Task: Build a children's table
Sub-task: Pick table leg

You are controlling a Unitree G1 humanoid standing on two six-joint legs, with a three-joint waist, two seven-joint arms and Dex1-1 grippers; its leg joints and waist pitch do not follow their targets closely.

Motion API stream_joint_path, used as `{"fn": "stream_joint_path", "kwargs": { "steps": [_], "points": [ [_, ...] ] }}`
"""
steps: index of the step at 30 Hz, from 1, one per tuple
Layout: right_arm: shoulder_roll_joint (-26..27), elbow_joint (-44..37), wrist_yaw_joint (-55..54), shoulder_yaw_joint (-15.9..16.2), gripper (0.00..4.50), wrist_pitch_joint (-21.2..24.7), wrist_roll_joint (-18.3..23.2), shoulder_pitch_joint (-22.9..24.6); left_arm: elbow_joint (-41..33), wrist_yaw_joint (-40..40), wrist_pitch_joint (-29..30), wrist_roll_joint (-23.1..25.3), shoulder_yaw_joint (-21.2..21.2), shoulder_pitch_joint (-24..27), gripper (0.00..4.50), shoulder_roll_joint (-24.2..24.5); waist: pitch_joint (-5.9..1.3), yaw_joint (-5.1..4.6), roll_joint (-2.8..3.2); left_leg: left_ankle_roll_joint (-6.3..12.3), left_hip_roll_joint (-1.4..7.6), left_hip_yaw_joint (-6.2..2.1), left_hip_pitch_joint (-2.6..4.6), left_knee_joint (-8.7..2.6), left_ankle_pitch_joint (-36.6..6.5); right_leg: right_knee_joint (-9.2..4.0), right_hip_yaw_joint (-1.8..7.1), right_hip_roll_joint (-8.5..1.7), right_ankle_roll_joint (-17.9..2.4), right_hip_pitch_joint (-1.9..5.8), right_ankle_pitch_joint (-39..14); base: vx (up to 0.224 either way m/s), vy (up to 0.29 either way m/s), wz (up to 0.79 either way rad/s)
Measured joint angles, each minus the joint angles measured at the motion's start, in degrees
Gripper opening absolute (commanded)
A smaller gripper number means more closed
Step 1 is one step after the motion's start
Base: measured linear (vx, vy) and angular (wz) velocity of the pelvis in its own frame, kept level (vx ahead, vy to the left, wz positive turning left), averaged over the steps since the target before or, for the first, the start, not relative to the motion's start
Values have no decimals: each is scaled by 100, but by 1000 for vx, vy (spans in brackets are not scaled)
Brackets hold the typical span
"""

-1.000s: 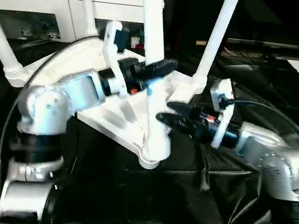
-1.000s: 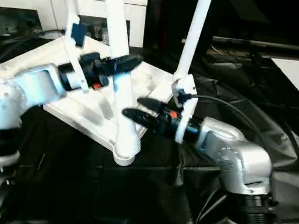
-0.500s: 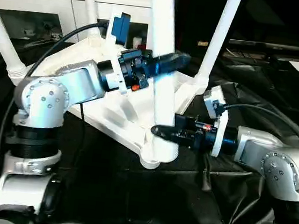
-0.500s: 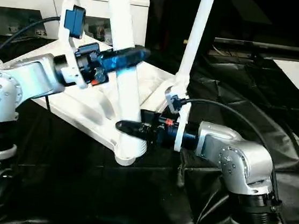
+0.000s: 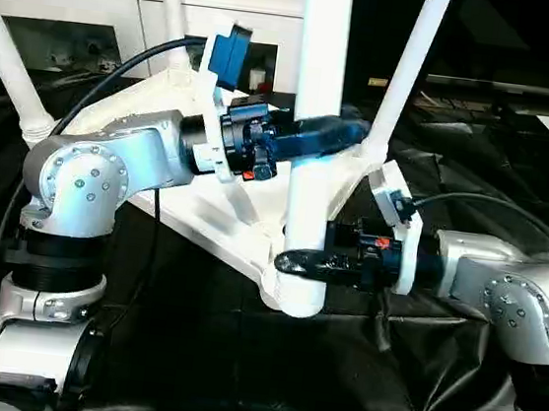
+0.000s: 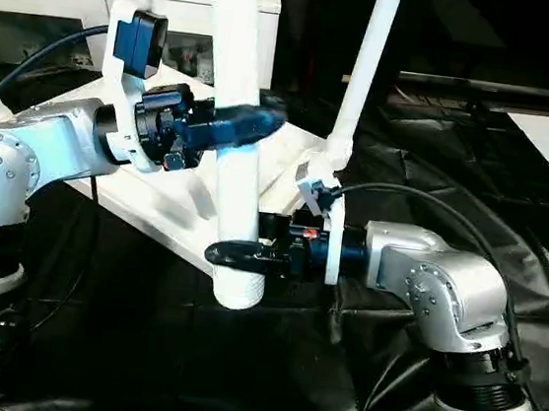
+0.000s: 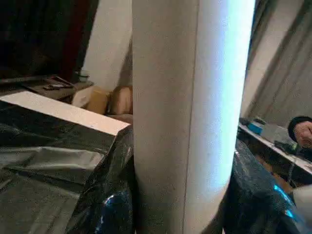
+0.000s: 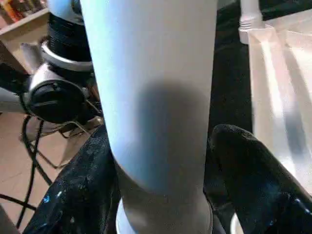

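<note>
Change: the near leg is now held upright, out of its corner socket, where a second ago it was leaning.
Left gripper: fingers half open, clamping around that leg's upper shaft.
Right gripper: fingers less open, closing around the leg's thick base.
Wrist views: smooth white tube between black fingers; a person's hand is showing far off.
Tabletop: ribbed white plastic, lying upside down on crinkled black sheeting, 3 other legs rising.
Behind: white cabinet.

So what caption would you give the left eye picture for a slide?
Both sets of black fingers, left above right, clasp the nearest white leg clear of the upturned tabletop's corner socket.
</note>
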Motion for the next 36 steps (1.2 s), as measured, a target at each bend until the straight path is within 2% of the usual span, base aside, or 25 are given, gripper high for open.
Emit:
{"fn": "stream_joint_path", "kwargs": {
  "steps": [7, 21, 22, 25, 27, 34, 35, 36],
  "points": [
    [0, 0, 124, 0, 312, -1, 74, -25, -36, -115, -33, 1, -145, 41, 179, -8, -1, 0, -1, -1, 1, 0, 1, 4, 0, 7, 0, 0, 0, 0, 0, 0, 0, 0],
    [-8, 18, 98, 96, 312, 6, 56, -31, -39, -114, -114, 28, -166, 43, 179, -19, 0, 1, -10, -1, 1, 0, 0, 5, 1, 7, 0, 0, 1, -1, -1, 0, 0, 0],
    [-8, 21, 98, 97, 284, 9, 56, -31, -43, -114, -114, 30, -166, 47, 179, -17, 0, 1, -10, -1, 1, 0, 0, 5, 1, 7, 0, 0, 1, -1, -1, 0, 0, 0],
    [10, 26, 98, 111, 271, 13, 62, -34, -45, -107, -138, 59, -171, 61, 179, 1, 0, 0, -12, -1, 1, 0, 0, 5, 1, 7, 0, 0, 1, -1, -1, 0, 0, 0],
    [36, 42, 93, 113, 234, 13, 62, -34, -49, -107, -152, 60, -180, 63, 179, 20, 0, 0, -13, -1, 1, 0, 1, 5, 1, 8, 0, 0, 1, -1, -1, 0, 0, 0],
    [57, 69, 96, 172, 201, 9, 65, -70, -51, -101, -185, 92, -201, 76, 179, 76, -1, 2, -16, -1, 1, 0, 0, 5, 1, 8, 0, 0, 1, -1, -1, 0, 0, 0],
    [59, 70, 94, 172, 199, 8, 55, -70, -51, -100, -197, 105, -200, 85, 214, 75, -1, 3, -16, -1, 1, 0, 0, 6, 1, 8, 0, 0, 1, -1, -1, 0, 0, 0],
    [68, 70, 92, 172, 199, 8, 52, -70, -51, -76, -172, 79, -171, 97, 214, 55, -1, 2, -16, -1, 1, 0, 0, 7, 1, 8, 0, 0, 1, -1, -1, 0, 0, 0]
  ]
}}
